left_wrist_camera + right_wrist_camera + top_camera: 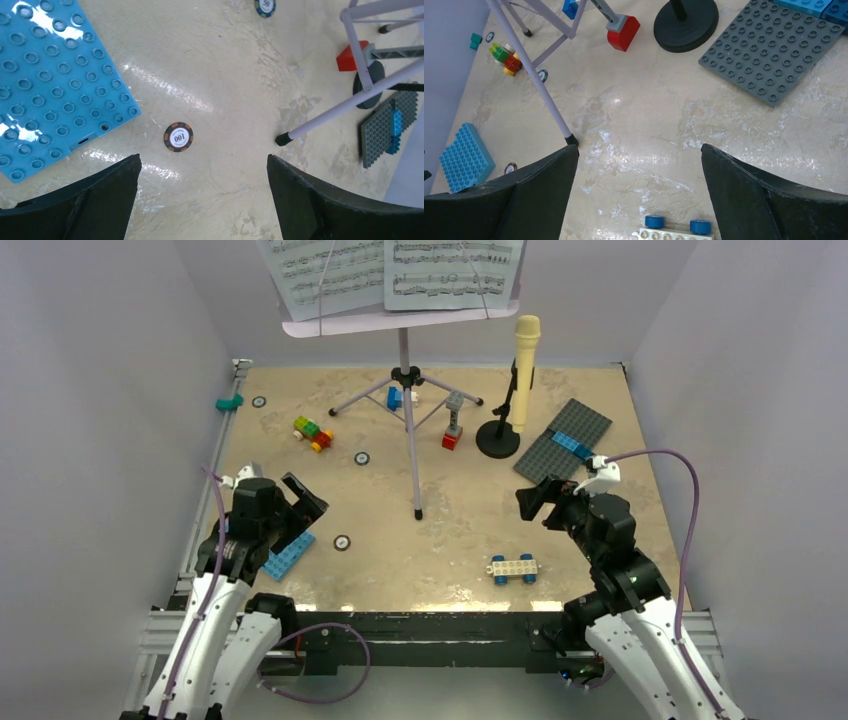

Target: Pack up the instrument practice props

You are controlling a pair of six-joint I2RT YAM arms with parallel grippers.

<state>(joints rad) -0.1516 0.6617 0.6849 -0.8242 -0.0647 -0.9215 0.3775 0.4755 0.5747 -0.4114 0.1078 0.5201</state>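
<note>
The lilac music stand [404,350] stands upright at the back centre on its thin tripod, with white sheet-music pages [400,270] on its tray. Its near leg ends at a black foot [417,513], also seen in the left wrist view [283,139] and the right wrist view [570,140]. The cream-yellow toy microphone [524,370] sits upright on the black round-base mic stand [497,438], whose base shows in the right wrist view [685,24]. My left gripper [306,508] is open and empty at the near left. My right gripper [533,498] is open and empty at the near right.
A blue studded plate [289,554] lies under the left gripper. A grey baseplate [565,438] with blue bricks lies at the back right. A white wheeled brick [513,567], coloured bricks [313,432], a red and grey piece [453,430] and several poker chips [342,541] lie around.
</note>
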